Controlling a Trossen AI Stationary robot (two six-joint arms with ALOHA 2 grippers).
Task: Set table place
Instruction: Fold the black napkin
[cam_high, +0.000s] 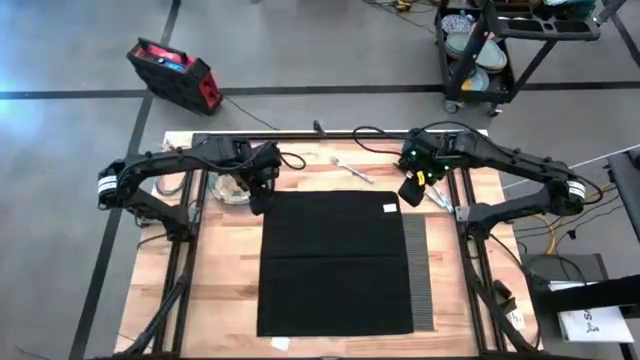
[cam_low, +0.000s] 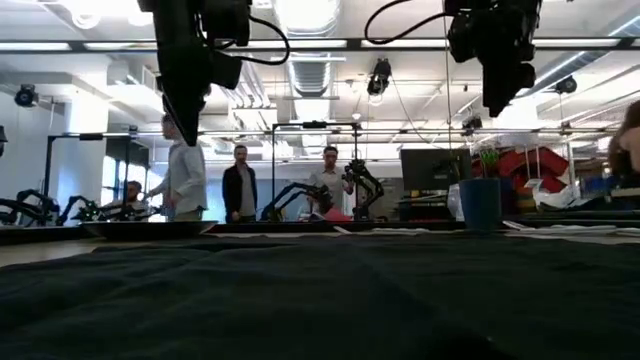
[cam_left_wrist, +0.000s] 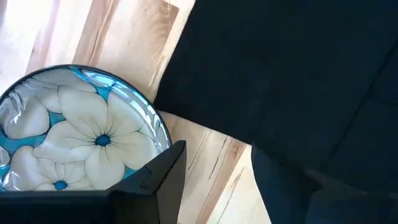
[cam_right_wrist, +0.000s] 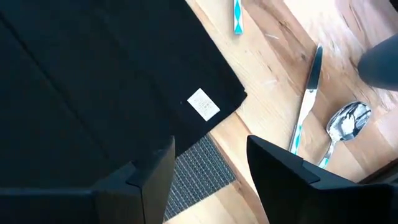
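One napkin (cam_high: 335, 262), one plate (cam_left_wrist: 74, 130), one knife (cam_right_wrist: 306, 106)

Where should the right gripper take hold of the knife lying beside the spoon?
Probably mid-handle, from straight above. The knife lies flat on the bare table, close beside the spoon, so the open right gripper should set its fingers across the thin handle, clear of the spoon's bowl.

Red and black case (cam_high: 172, 75) on grey floor, loaded cart (cam_high: 495, 50), three standing people (cam_low: 240, 182) beyond

The wooden table (cam_high: 225, 270) carries a ribbed placemat (cam_high: 418, 270), plate (cam_high: 228, 188), fork (cam_high: 351, 169), knife (cam_right_wrist: 306, 104) and spoon (cam_right_wrist: 343, 127).
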